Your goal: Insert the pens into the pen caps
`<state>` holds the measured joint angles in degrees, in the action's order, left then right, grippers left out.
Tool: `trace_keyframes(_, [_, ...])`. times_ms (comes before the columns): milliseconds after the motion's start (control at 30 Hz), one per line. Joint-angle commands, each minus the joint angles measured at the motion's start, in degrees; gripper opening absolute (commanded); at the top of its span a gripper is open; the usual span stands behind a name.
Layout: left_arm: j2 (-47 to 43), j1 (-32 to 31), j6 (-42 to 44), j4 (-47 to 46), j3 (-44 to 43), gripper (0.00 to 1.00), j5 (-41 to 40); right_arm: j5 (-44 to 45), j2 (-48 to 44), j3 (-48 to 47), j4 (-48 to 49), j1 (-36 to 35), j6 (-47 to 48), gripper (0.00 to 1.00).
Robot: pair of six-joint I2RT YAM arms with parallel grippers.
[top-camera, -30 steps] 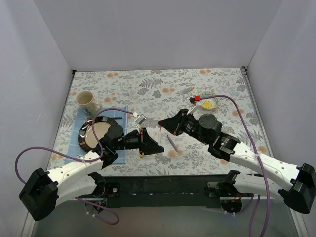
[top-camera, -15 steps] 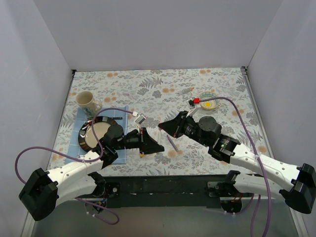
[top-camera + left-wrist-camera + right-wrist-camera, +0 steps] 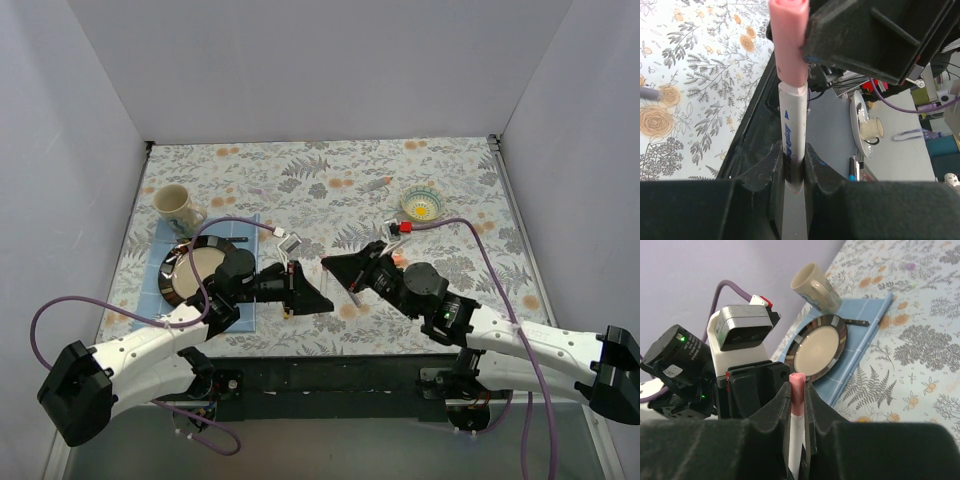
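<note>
The white-pink pen (image 3: 792,120) has a white body and a pink end (image 3: 789,45). My left gripper (image 3: 792,165) is shut on the white body. My right gripper (image 3: 797,390) is shut on the pink end (image 3: 797,382). In the top view the left gripper (image 3: 320,300) and the right gripper (image 3: 330,265) meet tip to tip above the table's near middle, and the pen shows between them. The purple pen (image 3: 351,293) lies on the table just right of them. A small yellow piece (image 3: 287,313) shows under the left gripper. I see an orange cap-like piece beside the right gripper.
A yellow-centred bowl (image 3: 422,204) sits at the back right, with a grey stick-like object (image 3: 378,185) to its left. A mug (image 3: 177,208) and a dark-rimmed plate (image 3: 192,270) on a blue mat (image 3: 245,300) are at the left. The table's near edge is just below the grippers.
My right arm has moved slightly toward the near edge. The left arm has barely moved.
</note>
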<state>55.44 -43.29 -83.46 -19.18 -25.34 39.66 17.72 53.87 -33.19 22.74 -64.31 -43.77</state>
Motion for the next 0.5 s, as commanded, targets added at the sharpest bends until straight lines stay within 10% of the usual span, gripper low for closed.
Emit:
trace_keyframes(0, [-0.8, 0.5, 2.0, -6.6, -7.0, 0.00, -3.4, -8.1, -1.6, 6.9, 10.5, -3.8, -1.1, 0.06])
trace_keyframes(233, [-2.1, 0.5, 8.4, -1.7, -11.6, 0.00, -4.2, -12.1, -3.9, 5.4, 12.7, -3.9, 0.2, 0.16])
trace_keyframes(467, [-3.1, 0.5, 17.5, 6.4, -16.7, 0.00, -5.6, -10.2, -7.1, -0.7, 6.0, -3.8, 4.5, 0.61])
